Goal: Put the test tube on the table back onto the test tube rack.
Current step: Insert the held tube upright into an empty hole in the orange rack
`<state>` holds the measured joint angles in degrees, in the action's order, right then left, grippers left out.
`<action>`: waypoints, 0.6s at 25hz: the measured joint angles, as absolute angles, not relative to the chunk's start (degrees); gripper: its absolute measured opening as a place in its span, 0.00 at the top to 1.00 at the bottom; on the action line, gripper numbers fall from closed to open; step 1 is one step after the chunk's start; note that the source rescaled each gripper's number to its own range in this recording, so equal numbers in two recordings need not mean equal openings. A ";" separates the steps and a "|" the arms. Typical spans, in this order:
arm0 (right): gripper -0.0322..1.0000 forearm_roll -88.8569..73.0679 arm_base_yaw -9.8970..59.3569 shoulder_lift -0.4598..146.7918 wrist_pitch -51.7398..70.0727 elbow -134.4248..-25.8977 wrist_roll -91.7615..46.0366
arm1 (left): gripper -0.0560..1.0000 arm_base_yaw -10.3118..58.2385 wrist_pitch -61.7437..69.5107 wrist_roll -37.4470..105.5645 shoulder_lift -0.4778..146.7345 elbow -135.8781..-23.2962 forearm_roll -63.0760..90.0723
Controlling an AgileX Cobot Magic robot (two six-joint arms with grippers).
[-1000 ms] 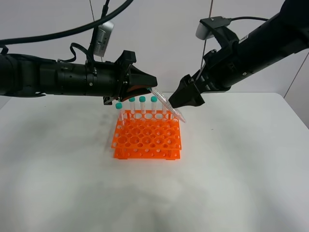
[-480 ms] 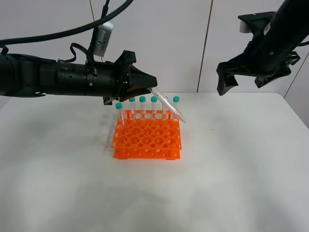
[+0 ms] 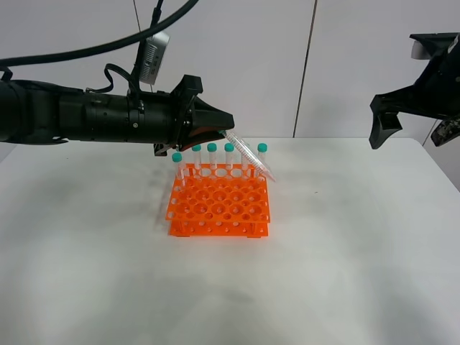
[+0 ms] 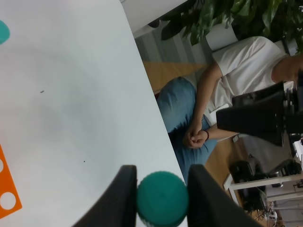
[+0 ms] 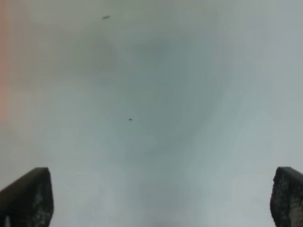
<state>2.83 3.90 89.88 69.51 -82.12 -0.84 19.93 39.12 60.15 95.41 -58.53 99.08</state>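
My left gripper [image 3: 218, 132] is shut on the teal cap [image 4: 162, 198] of a clear test tube [image 3: 251, 159]. The tube slants down to the right, and its pointed tip is at the back right corner of the orange test tube rack [image 3: 219, 208]. Several identical tubes [image 3: 212, 154] stand upright in the rack's back row. The rack stands on the white table [image 3: 345, 244]. My right gripper [image 3: 411, 131] is open and empty, raised high at the far right, well away from the rack. Its fingers [image 5: 28, 196] are spread wide over bare table.
A seated person [image 4: 227, 80] and potted plants [image 4: 236, 19] are beyond the table's edge in the left wrist view. The left arm [image 3: 86, 115] reaches in from the left above the table. A white wall is behind the table.
My right gripper has left the slanted tube by the rack and swung away to the far right. The left gripper and the tube have not moved.
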 joint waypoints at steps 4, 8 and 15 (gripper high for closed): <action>0.00 2.73 3.90 85.08 69.44 -76.77 -0.89 | 0.95 19.93 39.30 60.10 95.41 -58.53 99.08; 0.00 2.39 3.90 75.25 69.44 -66.07 0.00 | 0.95 19.93 39.60 60.10 95.41 -58.53 99.08; 0.00 0.00 3.90 48.97 64.87 -43.30 0.00 | 0.95 19.93 39.60 60.04 95.41 -58.53 99.08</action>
<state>0.00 3.90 48.97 64.87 -43.30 0.00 19.93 39.60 60.04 95.41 -58.53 99.08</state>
